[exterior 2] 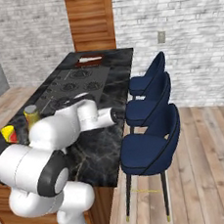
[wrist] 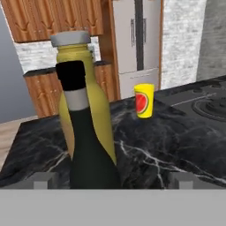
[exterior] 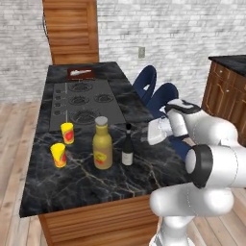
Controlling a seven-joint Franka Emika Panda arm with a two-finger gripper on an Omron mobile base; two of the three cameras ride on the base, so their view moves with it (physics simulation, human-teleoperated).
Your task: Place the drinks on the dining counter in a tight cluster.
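Gripper (wrist: 112, 183): jaws wide, empty, close to the wine bottle
Wine bottle (exterior: 127, 146): on the counter (exterior: 144, 178), just beside the yellow bottle (exterior: 102, 144)
Handling: likely rigid, slick, tall, tippy
Hold: low on the body, not the neck

Whitewashed brick walls (exterior 2: 192, 21) enclose a plank floor (exterior 2: 204, 172). A wood door (exterior: 72, 29) stands at the far end. Three blue stools (exterior 2: 150, 149) line one side. In the hand view, wood cabinets (wrist: 48, 17) flank a steel fridge (wrist: 137, 39).
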